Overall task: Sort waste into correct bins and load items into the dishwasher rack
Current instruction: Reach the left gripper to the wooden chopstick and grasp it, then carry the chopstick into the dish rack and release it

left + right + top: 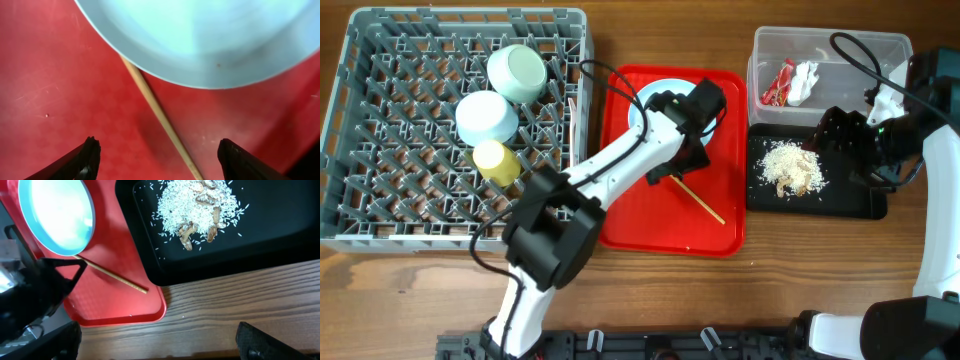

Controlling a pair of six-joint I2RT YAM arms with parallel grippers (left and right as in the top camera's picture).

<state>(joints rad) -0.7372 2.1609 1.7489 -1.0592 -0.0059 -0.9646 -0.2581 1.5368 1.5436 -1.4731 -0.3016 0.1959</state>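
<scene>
My left gripper (pixel 678 165) is open low over the red serving tray (pixel 650 220). In the left wrist view its fingers (pixel 157 160) straddle the thin wooden stick (pixel 155 107), which runs out from under the rim of the round pale plate (pixel 210 35). The plate (pixel 645 100) is partly hidden by the arm; the stick (pixel 705 205) lies below it. My right gripper (pixel 840 135) is open and empty above the black tray (pixel 860 200), which holds rice-like scraps (pixel 793 168). The rack (pixel 380 200) holds two bowls (pixel 517 72) (pixel 485 118) and the yellow cup (pixel 498 160). The fork is out of view.
The clear tub (pixel 880 45) at the back right holds the red wrapper (pixel 778 85) and white tissue (pixel 805 80). In the right wrist view the open fingers (pixel 157 345) hang over bare wood beside the red tray's corner (pixel 125 305), the black tray (pixel 250 250) and the scraps (pixel 200 205).
</scene>
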